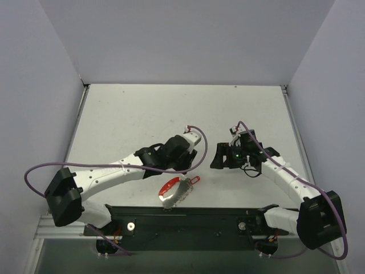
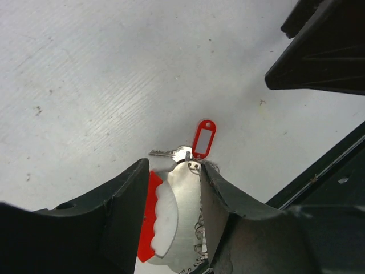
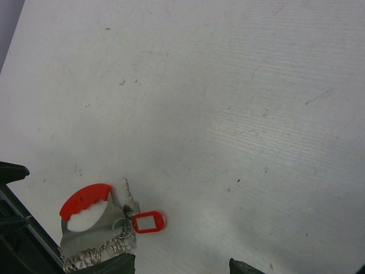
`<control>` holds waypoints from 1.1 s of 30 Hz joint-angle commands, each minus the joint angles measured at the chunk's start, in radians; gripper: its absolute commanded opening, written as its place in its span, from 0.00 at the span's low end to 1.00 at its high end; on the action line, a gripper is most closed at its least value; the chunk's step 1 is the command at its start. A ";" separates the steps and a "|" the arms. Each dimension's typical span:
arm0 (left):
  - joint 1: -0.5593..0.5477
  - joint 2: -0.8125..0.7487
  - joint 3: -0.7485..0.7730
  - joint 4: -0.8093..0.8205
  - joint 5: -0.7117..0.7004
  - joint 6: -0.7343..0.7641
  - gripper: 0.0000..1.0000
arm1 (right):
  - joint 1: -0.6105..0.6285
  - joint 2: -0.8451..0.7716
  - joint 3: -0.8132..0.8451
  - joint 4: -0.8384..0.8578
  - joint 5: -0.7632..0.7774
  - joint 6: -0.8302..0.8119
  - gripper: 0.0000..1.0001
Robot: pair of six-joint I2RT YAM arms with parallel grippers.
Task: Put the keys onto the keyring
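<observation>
Left gripper (image 2: 174, 185) straddles the red keyring (image 2: 149, 220) on the table (image 2: 114, 68), jaws part-open and perhaps pinching it, hard to call, key (image 2: 164, 153) just past its tips with blade pointing left, while the right gripper (image 3: 179, 265) hangs partly open, empty and farther off.

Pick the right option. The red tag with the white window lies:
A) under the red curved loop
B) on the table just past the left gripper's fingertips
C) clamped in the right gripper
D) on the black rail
B: the left wrist view shows the red tag lying on the table beyond the left gripper, beside the key, with nothing gripping it.
</observation>
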 commanded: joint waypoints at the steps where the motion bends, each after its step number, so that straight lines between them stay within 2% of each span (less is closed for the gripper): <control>1: 0.010 0.101 0.101 -0.062 0.143 0.089 0.50 | -0.005 0.009 0.003 0.018 -0.022 -0.006 0.64; 7: 0.013 0.195 0.151 -0.155 0.212 0.112 0.48 | -0.020 0.018 -0.002 0.024 -0.034 -0.009 0.65; 15: 0.011 0.250 0.140 -0.172 0.275 0.129 0.60 | -0.028 0.037 -0.005 0.032 -0.054 -0.017 0.65; 19: 0.011 0.293 0.154 -0.197 0.298 0.158 0.63 | -0.029 0.037 -0.007 0.030 -0.059 -0.022 0.65; 27: -0.013 0.276 0.142 -0.217 0.223 0.331 0.68 | -0.034 0.037 -0.007 0.033 -0.073 -0.022 0.65; 33: -0.012 0.241 0.097 -0.177 0.193 0.426 0.64 | -0.034 0.037 -0.010 0.035 -0.076 -0.022 0.65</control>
